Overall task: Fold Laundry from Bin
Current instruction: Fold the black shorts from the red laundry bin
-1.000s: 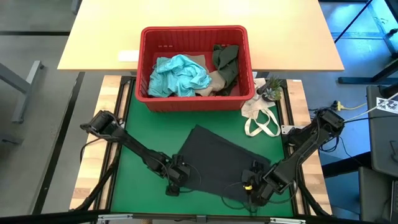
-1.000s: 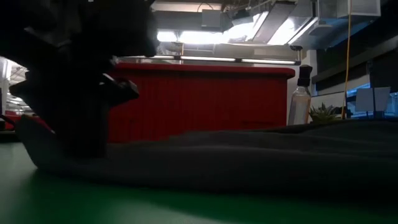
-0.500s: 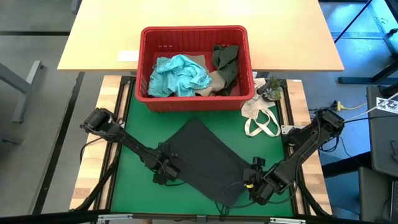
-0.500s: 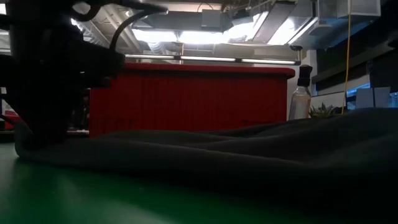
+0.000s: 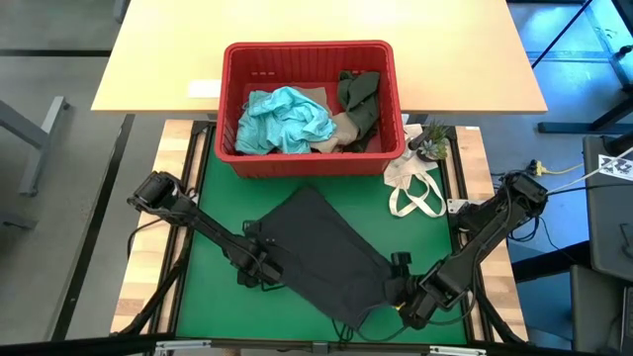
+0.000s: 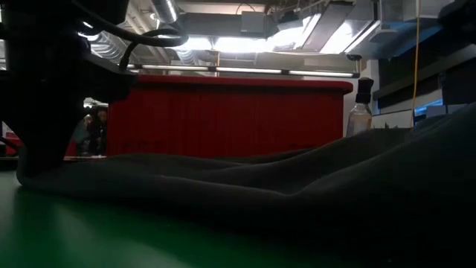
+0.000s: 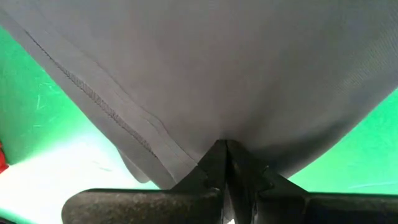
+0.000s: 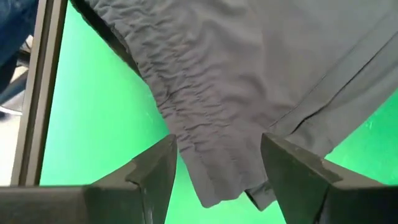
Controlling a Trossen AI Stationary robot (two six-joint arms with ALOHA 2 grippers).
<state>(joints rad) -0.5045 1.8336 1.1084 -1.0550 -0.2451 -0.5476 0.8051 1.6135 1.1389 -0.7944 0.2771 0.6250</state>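
Observation:
A dark grey garment [image 5: 321,252] lies spread on the green mat [image 5: 218,198], running aslant from the mat's middle to its near right. My left gripper [image 5: 259,265] is shut on its left edge. At the garment's near right end, my right gripper [image 8: 217,144] stands open, one finger on each side of the gathered waistband end [image 8: 205,155]. Behind the mat, the red bin [image 5: 297,165] holds a teal garment [image 5: 287,119], a dark olive one [image 5: 358,99] and a beige one [image 5: 341,129]. My left gripper pinches a pucker of the grey cloth [image 7: 225,138] between its two fingertips, close beside the stitched hem [image 7: 93,93]. The fingers come steeply from above. The cloth around them rests on the mat. My right gripper: I cannot tell whether its open fingers [image 8: 155,168] touch the cloth.
A white bag with loop handles [image 5: 415,193] and a small plant [image 5: 430,143] sit at the mat's far right corner. The low view shows a spray bottle [image 6: 359,112] beside the bin [image 6: 238,112] and a person [image 6: 93,130] far behind.
My left gripper has gone toward the table's left edge and tipped more steeply down, still shut on the cloth. The grey garment has slid left with it and been drawn narrower and longer. In the low view its right part now stands higher.

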